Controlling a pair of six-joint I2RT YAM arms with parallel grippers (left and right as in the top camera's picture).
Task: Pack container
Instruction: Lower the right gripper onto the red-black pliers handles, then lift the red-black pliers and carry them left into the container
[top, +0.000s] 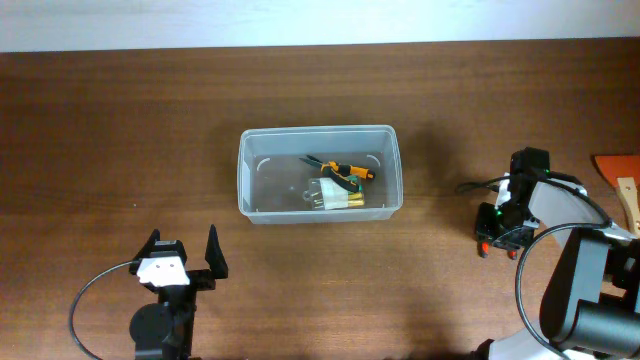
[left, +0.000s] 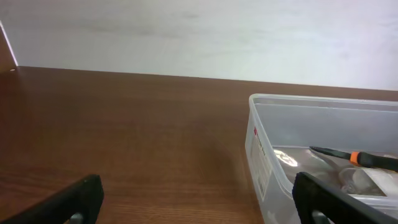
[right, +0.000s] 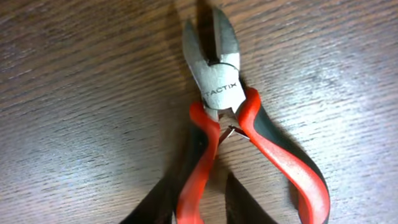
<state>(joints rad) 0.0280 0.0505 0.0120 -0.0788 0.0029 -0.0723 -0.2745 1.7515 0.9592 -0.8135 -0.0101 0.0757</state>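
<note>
The container (top: 320, 210) sits in the middle of the table (top: 120, 150), with its long side going left to right. A few small tools (top: 342, 180) are already inside it.

The red cutters (right: 214, 93) lie flat on the table, well off to the right of the container. The right claw (top: 497, 235) is right over them. The left claw (top: 183, 262) is near the container's front left corner, wide open and empty, so the right arm is much nearer to the cutters.

The cutters point their nose away from the right claw and their handles toward it. The right claw is narrow, with a finger (right: 245, 205) on each side of one handle. I cannot tell if it pinches yet. I think the cutters must next go up and left, over the container's right wall.
</note>
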